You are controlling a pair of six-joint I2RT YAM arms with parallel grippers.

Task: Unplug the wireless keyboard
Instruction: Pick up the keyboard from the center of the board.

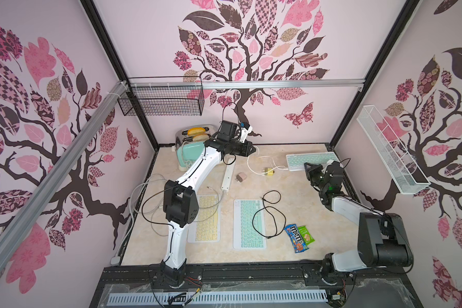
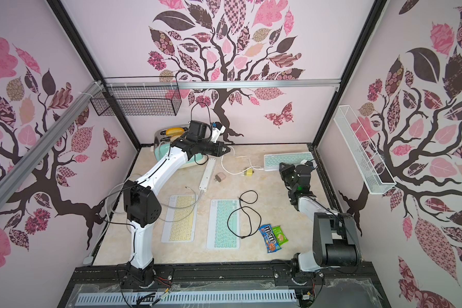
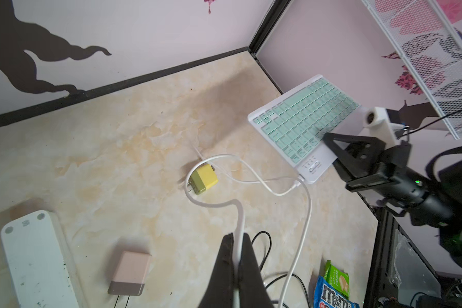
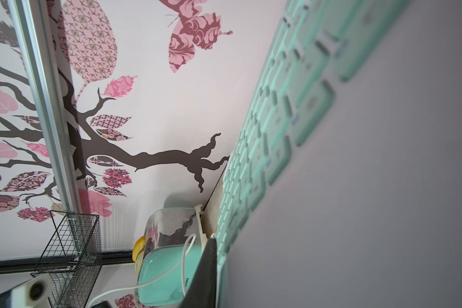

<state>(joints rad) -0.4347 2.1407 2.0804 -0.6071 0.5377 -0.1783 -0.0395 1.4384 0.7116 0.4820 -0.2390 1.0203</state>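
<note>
Nearest the front edge of the table [image 1: 328, 240], a yellow keyboard [image 1: 208, 226] and a teal keyboard [image 1: 249, 226] are found lying flat side by side, with candy packets [image 1: 298, 238] close by; none of these is engaged by either arm. Further in, a white power strip [image 1: 228, 173] and a pink charger [image 1: 241, 177] are noted, with a yellow charger [image 3: 204, 178] lying loose on the surface, its prongs exposed and not inserted in the strip. Above this middle ground the left gripper [image 3: 238, 237] is seen pinched tight on a white cable [image 3: 240, 221], which is led from the fingers round the yellow charger and across to the far right. Against the far right wall the wireless keyboard [image 3: 299, 125] is located, held up above the table. Its near edge is taken between the fingers of the right gripper [image 3: 331, 140]. In the right wrist view the keyboard's face is seen hard against one finger, so the jaws are judged closed narrowly on that edge, though the lower finger is hidden. At the keyboard's corner the cable's plug [image 3: 298, 184] is seen seated in its port and not yet withdrawn. Progress is assessed as preparatory only: the keyboard has been secured and the cable grasped, but the separation itself is left to be done. Since the cable is held well away from the plug, with slack between, it is judged that this slack must be taken up before any pull is felt at the port.
</note>
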